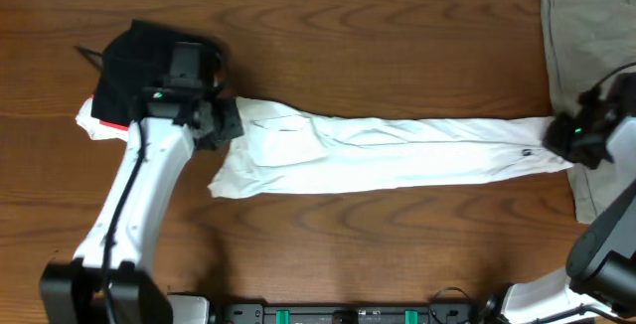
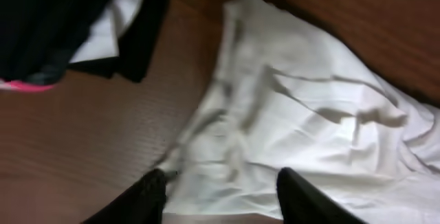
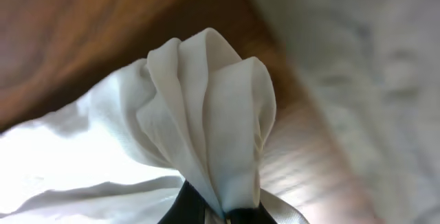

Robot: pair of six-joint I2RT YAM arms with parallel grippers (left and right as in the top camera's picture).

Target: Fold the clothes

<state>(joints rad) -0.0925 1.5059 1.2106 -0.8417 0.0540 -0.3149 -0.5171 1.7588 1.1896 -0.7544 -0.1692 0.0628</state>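
The clothes, a white T-shirt [image 1: 397,150], lie folded into a long narrow band across the table, with a small black tag [image 1: 524,153] near the right end. My left gripper [image 1: 224,120] hovers at the band's left end. In the left wrist view its jaws stand apart, and my left gripper [image 2: 221,177] straddles the wrinkled white T-shirt [image 2: 309,114] without pinching it. My right gripper [image 1: 556,145] is at the right end. The right wrist view shows my right gripper [image 3: 220,214] shut on a bunched, lifted fold of the T-shirt [image 3: 213,114].
A black folded garment [image 1: 139,66] with a red edge lies at the far left, just behind the left gripper, and also shows as the black garment [image 2: 55,25]. A flat olive-grey cloth [image 1: 586,36] covers the back right corner beside the right gripper.
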